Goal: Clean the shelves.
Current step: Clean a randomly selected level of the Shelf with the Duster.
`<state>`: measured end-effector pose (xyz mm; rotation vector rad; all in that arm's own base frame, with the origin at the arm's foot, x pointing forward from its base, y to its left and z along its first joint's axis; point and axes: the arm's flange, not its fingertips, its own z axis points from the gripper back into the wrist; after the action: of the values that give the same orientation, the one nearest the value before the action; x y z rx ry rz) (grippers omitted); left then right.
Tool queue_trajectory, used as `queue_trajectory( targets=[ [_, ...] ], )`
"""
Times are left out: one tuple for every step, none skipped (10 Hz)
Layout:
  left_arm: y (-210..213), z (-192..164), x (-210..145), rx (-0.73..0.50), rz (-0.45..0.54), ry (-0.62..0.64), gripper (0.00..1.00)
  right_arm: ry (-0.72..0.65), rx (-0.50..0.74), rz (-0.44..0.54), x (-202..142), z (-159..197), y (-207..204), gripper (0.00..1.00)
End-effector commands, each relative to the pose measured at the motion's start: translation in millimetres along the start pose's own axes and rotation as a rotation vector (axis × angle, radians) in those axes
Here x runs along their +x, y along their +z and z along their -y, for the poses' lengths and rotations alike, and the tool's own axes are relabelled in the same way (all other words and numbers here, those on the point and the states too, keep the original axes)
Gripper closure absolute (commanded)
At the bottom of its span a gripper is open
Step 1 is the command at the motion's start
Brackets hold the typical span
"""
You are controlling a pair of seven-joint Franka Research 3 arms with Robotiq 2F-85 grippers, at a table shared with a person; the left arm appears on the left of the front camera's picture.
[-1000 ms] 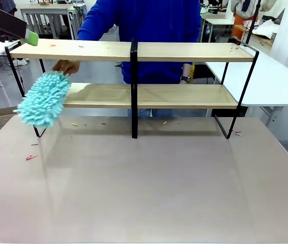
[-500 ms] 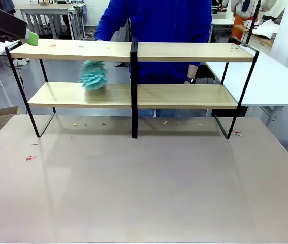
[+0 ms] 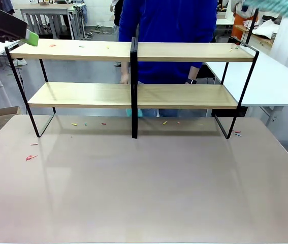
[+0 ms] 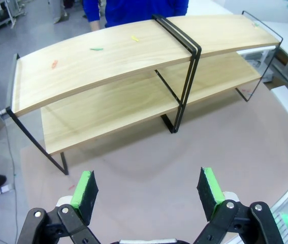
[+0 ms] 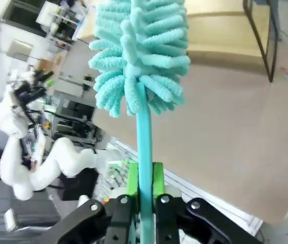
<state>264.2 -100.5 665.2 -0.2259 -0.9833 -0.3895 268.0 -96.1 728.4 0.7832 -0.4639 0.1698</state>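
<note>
Right wrist view first: my right gripper (image 5: pixel 144 179) is clamped on the thin teal handle (image 5: pixel 144 137) of the duster (image 5: pixel 138 56). The green pads (image 5: pixel 132 178) press on either side of the stick. The fluffy head stands straight out past the fingertips, well beyond them. Past that head, up and to the right of the tool, I see one end of the shelves (image 5: pixel 225 30), with a black frame leg coming down onto the table (image 5: pixel 210 132). The head overlaps the boards on my screen, but I cannot tell from here how far off they are. On the front view a blurred teal streak sits in the top right corner, above and beyond the right end of the rack. I take it for the duster head, and it is clear of both boards.

On the left wrist view my left gripper (image 4: pixel 148 187) has its jaws wide apart with nothing between them. The shelves lie ahead of its fingertips, across a stretch of bare table, and both boards run across the whole width. The black centre post (image 4: pixel 184 76) stands ahead and slightly right of the gap between the fingers. A few coloured scraps (image 4: pixel 96 49) lie on the top board, ahead and left of the tool. A person (image 4: pixel 133 10) in a blue top stands behind the rack, on the far side from the gripper. The front view puts this gripper high up, just beside the left end of the top board.
</note>
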Motion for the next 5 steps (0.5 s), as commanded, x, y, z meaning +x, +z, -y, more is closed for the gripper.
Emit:
queue_trajectory(
  targets=[
    [1.6,-0.4,0.3,0.007,0.001,-0.002,0.0,0.083,-0.118,-0.009,17.7,-20.1,-50.7,0.88],
    [1.6,-0.4,0.3,0.007,0.001,-0.002,0.0,0.1,-0.153,-0.028,29.7,-30.1,-71.4,0.88],
    [1.6,-0.4,0.3,0.007,0.001,-0.002,0.0,0.106,-0.183,-0.064,39.8,-38.9,-96.5,0.88],
    [1.6,-0.4,0.3,0.007,0.001,-0.002,0.0,0.097,-0.232,-0.087,47.7,-43.1,-120.2,0.88],
    [1.6,-0.4,0.3,0.007,0.001,-0.002,0.0,0.1,-0.288,-0.1,54.4,-45.6,-141.9,0.88]
  ],
)
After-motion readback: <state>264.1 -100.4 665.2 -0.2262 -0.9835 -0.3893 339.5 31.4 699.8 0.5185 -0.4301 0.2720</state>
